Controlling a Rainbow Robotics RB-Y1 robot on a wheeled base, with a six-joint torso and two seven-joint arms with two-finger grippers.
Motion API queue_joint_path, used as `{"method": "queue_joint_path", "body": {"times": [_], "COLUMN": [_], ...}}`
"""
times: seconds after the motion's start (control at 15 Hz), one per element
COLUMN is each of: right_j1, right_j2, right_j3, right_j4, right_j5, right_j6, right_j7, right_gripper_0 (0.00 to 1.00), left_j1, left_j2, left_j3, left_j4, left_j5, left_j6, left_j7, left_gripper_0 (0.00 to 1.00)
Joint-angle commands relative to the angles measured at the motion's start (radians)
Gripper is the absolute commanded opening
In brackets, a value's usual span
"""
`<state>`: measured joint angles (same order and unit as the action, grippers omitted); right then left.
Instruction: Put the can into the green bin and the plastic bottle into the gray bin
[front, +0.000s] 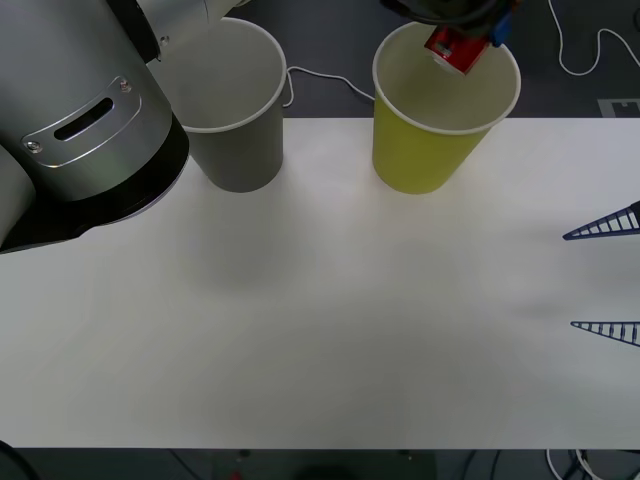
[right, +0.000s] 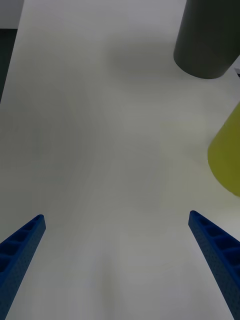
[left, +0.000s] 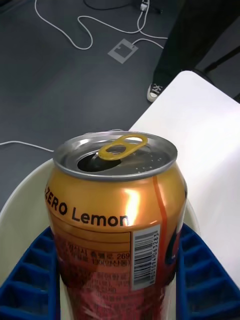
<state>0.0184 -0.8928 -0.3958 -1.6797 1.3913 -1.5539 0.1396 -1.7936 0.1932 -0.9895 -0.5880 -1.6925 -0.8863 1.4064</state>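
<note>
My left gripper (front: 463, 38) is opening to let go of the can (front: 452, 50), tilted over the mouth of the green bin (front: 430, 150) at the table's far side. In the left wrist view the orange-gold can (left: 115, 200) sits between the blue fingers (left: 30, 270), with the bin's white rim (left: 25, 195) below it. The gray bin (front: 240, 150) stands left of the green one, partly behind my left arm. My right gripper (front: 605, 280) hovers open at the table's right edge, nothing between its fingers (right: 215, 245). The plastic bottle is out of view.
The white table (front: 320, 330) stretches wide in front of both bins. My left arm's silver housing (front: 80, 130) covers the far left corner. White cables (front: 585, 50) lie on the dark floor beyond the table's far edge.
</note>
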Motion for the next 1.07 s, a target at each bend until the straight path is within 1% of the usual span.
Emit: {"method": "queue_joint_path", "body": {"times": [0.07, 0.27, 0.33, 0.47, 0.6, 0.73, 0.87, 1.07], "right_j1": [0.000, 0.000, 0.000, 0.000, 0.000, 0.000, 0.000, 0.000], "right_j2": [0.000, 0.000, 0.000, 0.000, 0.000, 0.000, 0.000, 0.000], "right_j3": [0.000, 0.000, 0.000, 0.000, 0.000, 0.000, 0.000, 0.000], "right_j4": [0.000, 0.000, 0.000, 0.000, 0.000, 0.000, 0.000, 0.000], "right_j5": [0.000, 0.000, 0.000, 0.000, 0.000, 0.000, 0.000, 0.000], "right_j6": [0.000, 0.000, 0.000, 0.000, 0.000, 0.000, 0.000, 0.000], "right_j7": [0.000, 0.000, 0.000, 0.000, 0.000, 0.000, 0.000, 0.000], "right_gripper_0": [1.00, 1.00, 1.00, 1.00, 1.00, 1.00, 1.00, 1.00], "left_j1": [-0.001, 0.000, 0.000, 0.020, 0.122, 0.200, 0.263, 0.401], "left_j2": [0.002, 0.017, 0.043, 0.123, 0.227, 0.308, 0.388, 0.476], "left_j3": [0.000, 0.000, 0.002, 0.012, 0.091, 0.127, 0.170, 0.333], "left_j4": [-0.007, -0.036, -0.075, -0.199, -0.386, -0.520, -0.645, -0.806], "left_j5": [0.005, 0.020, 0.030, 0.051, 0.045, 0.053, 0.063, 0.068], "left_j6": [0.000, -0.013, -0.040, -0.092, -0.114, -0.115, -0.149, -0.256], "left_j7": [-0.003, -0.017, -0.027, -0.029, -0.030, -0.035, -0.060, -0.113], "left_gripper_0": [1.00, 1.00, 1.00, 1.00, 1.00, 1.00, 1.00, 1.00]}}
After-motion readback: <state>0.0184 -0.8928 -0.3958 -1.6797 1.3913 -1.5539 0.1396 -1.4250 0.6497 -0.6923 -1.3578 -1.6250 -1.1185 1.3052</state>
